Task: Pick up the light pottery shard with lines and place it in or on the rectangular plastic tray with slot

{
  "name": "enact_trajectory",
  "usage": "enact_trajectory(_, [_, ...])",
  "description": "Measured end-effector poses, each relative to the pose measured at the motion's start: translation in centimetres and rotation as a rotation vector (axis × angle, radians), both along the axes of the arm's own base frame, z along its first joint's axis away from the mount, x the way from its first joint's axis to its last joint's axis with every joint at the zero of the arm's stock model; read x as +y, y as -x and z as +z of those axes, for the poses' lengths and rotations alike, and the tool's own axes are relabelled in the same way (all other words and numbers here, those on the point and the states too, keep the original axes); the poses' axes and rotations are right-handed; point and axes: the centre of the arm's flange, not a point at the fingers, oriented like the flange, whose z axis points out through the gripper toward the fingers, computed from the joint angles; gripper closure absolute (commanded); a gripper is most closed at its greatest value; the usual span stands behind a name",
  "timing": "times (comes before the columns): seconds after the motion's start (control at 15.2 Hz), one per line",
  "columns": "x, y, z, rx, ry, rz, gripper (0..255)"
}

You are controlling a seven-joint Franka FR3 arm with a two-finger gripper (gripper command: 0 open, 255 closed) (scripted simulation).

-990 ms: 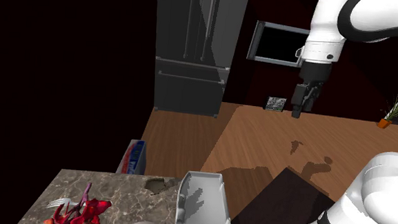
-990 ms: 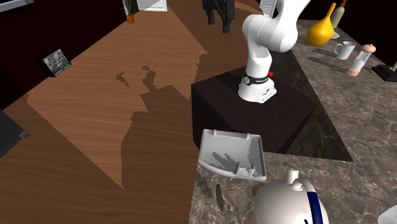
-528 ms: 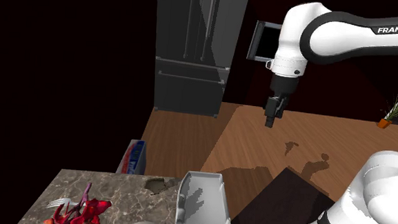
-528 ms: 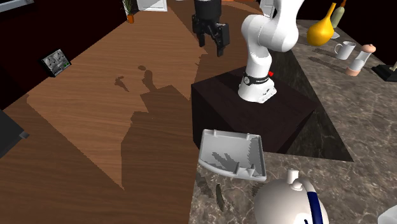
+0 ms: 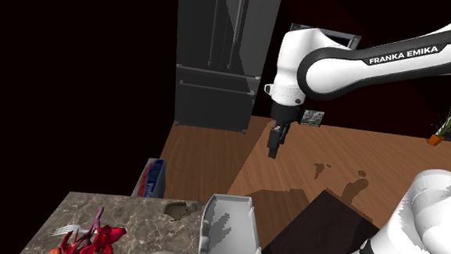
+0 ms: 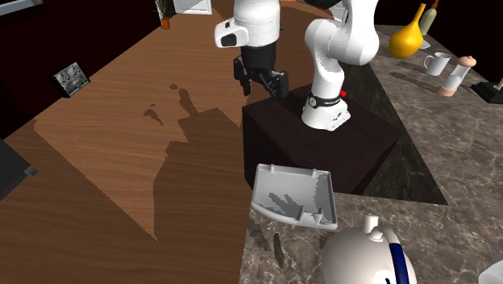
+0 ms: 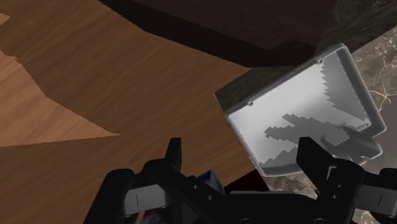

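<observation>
1. Tool (image 5: 273,153) (image 6: 262,88) (image 7: 242,156): all-black, two-fingered, on a white arm with dark joints. The fingers (image 7: 173,154) are spread wide with nothing between them. It points down.

2. Wooden plank floor (image 6: 121,161): directly under the tool, crossed by the arm's shadow.

3. Dark box stand (image 6: 322,145): just beside the tool and lower than its fingertips. It carries the arm's base.

4. Pale grey rectangular plastic tray with a slot at one end (image 5: 239,232) (image 6: 282,169) (image 7: 299,95): below the tool and past the stand. It sits at the corner of the bench and overhangs the edge. The tray is empty.

5. Dark greyish pottery shard (image 5: 179,210): lies flat on the bench, just beside the tray on the side away from the tool. It is well apart from the fingers, and its lines are too small to make out.

6. Grey veined marble bench (image 6: 451,153): bears the tray and the shard.

7. White rounded pot with a blue stripe (image 6: 367,260): on the bench, farther from the tool than the tray.

8. Red leafy cluster with a fork (image 5: 94,238): on the bench, beyond the shard.

9. Blue-and-white box (image 5: 153,178): on the floor beside the bench.

10. Tall grey refrigerator (image 5: 219,59): far behind the tool.
</observation>
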Motion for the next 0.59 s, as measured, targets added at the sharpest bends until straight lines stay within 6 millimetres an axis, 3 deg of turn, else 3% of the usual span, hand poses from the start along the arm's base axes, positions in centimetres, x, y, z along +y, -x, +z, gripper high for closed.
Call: enact_trajectory(0.59, [8.2,-4.8,-6.4,-0.034,-0.002,0.231,0])
